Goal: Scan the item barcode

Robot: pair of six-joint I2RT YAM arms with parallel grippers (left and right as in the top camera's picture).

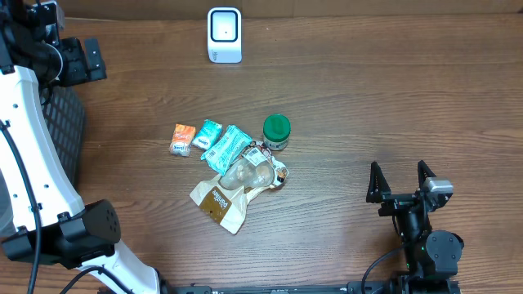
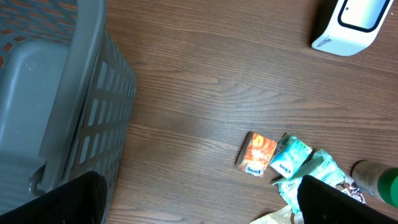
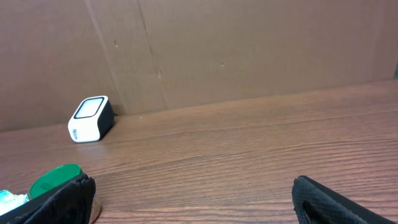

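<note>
Green-capped jar (image 1: 276, 131) looks easiest; left gripper (image 2: 199, 186) and right gripper (image 1: 399, 171) gape wide, empty; grasp it, barcode facing scanner (image 1: 224, 34).

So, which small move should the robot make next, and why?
Probably reach the right gripper toward the green-lidded jar: that gripper is open and empty, nothing is at the scanner yet, and the jar stands upright on the right of the pile.

— Where's the white rounded plastic barcode scanner (image 1: 224, 35)?
— Standing upright, far ahead and left of the right claw (image 1: 398, 167).
— The items?
— Orange packet (image 1: 182, 139), teal packets (image 1: 229, 147), green-lidded jar (image 1: 276, 131) and tan pouch (image 1: 219, 202), clustered together, left of that claw.
</note>
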